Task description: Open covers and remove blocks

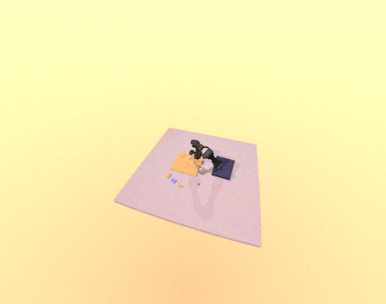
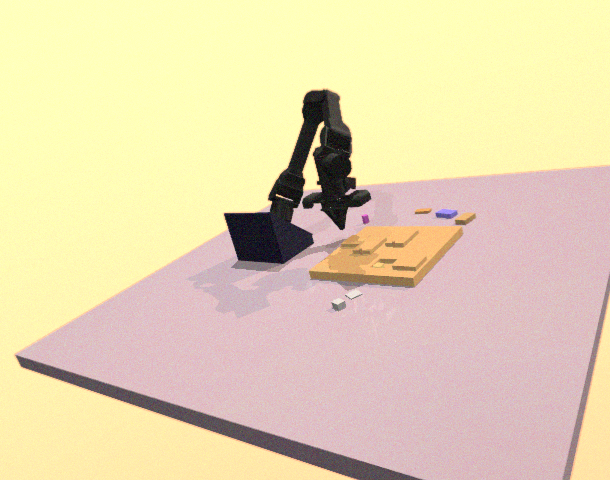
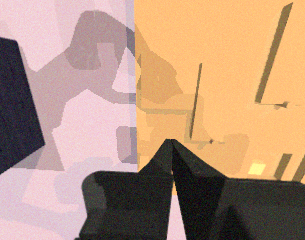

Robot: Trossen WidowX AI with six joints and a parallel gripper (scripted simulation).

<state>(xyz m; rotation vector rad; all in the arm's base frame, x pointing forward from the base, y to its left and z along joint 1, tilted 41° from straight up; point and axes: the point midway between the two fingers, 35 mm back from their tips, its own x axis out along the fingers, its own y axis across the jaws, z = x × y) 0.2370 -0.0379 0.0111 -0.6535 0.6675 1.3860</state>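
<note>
My gripper (image 2: 341, 227) (image 3: 169, 143) is shut and empty, above the base-side edge of the orange puzzle board (image 1: 176, 167) (image 2: 442, 233) (image 3: 222, 30). Raised orange covers show on the board, among them one cover (image 2: 371, 244) near the middle, another cover (image 2: 405, 237) behind it and a cover (image 2: 410, 262) by the near right edge. A small bright yellow patch (image 2: 378, 265) (image 3: 257, 168) shows beside that last cover; I cannot tell whether it is a block or lit well floor. Shadow and matching colour blur the covers and wells.
A blue block (image 1: 173, 180) (image 2: 446, 213) lies beyond the board between two orange pieces (image 2: 423, 210) (image 2: 465, 218). A magenta block (image 1: 198, 183) (image 2: 365, 219) lies apart. A whitish cube (image 2: 338, 304) and flat white piece (image 2: 353, 293) lie near the board. The dark base (image 1: 224, 170) (image 2: 258, 237) (image 3: 14, 100) stands opposite.
</note>
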